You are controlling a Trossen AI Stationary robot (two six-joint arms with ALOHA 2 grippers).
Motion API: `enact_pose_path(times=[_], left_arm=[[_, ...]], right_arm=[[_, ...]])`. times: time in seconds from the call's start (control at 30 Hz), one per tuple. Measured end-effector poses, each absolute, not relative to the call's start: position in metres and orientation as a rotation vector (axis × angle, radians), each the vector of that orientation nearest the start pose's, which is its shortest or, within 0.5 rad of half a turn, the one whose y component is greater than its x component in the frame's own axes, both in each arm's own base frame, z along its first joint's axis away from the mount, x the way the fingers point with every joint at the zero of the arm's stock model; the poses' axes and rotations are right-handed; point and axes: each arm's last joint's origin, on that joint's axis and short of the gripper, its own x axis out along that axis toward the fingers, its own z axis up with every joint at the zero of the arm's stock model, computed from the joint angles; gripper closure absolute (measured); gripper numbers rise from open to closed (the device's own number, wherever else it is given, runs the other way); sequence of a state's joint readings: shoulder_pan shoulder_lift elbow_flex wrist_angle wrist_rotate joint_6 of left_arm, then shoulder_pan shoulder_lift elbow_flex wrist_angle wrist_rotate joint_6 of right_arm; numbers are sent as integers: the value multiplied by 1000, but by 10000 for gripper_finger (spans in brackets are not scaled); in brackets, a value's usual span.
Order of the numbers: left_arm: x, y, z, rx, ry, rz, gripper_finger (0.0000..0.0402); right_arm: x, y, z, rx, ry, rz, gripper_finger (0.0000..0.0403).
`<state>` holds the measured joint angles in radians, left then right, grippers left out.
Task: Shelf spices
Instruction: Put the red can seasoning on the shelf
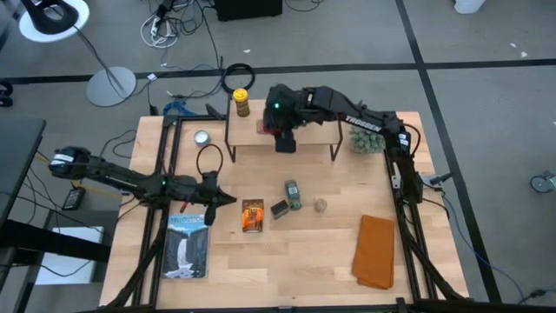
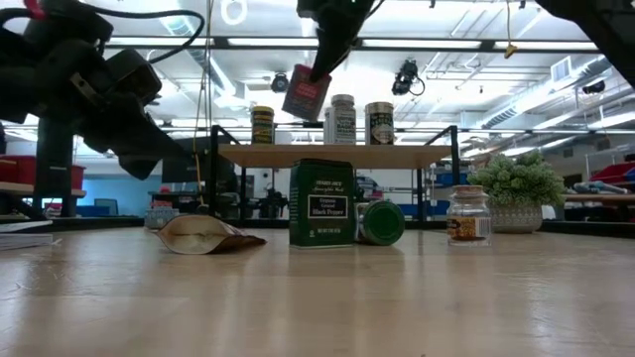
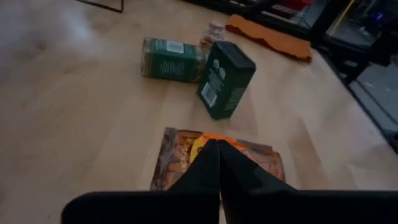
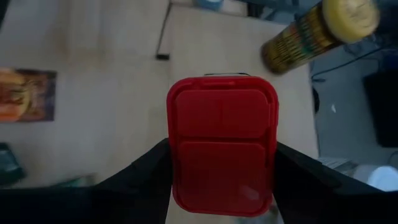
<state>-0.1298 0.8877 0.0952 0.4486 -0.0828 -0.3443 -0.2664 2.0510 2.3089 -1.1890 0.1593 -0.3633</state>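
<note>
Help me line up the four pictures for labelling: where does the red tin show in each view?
High view: mostly hidden under the right tool over the shelf; only a red edge shows.
Low view: red tin tilted in that tool, above the shelf, left of its two jars.
Left wrist view: not in it.
Right wrist view: centre, between the fingers.
Shared landmark: the yellow-lidded jar on the shelf.

- The tin [image 4: 222,144] sits between the right gripper [image 4: 222,180] fingers, above the shelf [image 1: 282,132].
- A jar [image 4: 311,31] stands beyond those fingers.
- The packet [image 3: 214,158] lies just ahead of the left gripper [image 3: 217,149] fingertips, the box [image 3: 225,79] farther on.
</note>
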Motion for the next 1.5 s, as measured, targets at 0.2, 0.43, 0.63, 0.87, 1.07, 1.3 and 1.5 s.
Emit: enact_pose_path(times=[0.2, 0.43, 0.63, 0.87, 1.07, 1.3, 1.5], left_arm=[[160, -6, 149, -327, 289, 41, 400], [160, 6, 150, -321, 270, 84, 400], [160, 9, 150, -348, 269, 109, 400], [160, 9, 149, -362, 271, 112, 400], [160, 9, 149, -385, 270, 114, 400], [160, 9, 149, -414, 268, 118, 400], [160, 8, 149, -452, 266, 120, 400]], right_arm=[[404, -140, 376, -212, 960, -177, 169], [411, -153, 365, -207, 949, -134, 166], [415, -154, 358, -213, 966, -119, 162], [420, -153, 362, -215, 906, -141, 157], [424, -154, 366, -235, 851, -141, 156], [424, -154, 365, -209, 820, -77, 152], [430, -155, 356, -265, 830, -128, 156]])
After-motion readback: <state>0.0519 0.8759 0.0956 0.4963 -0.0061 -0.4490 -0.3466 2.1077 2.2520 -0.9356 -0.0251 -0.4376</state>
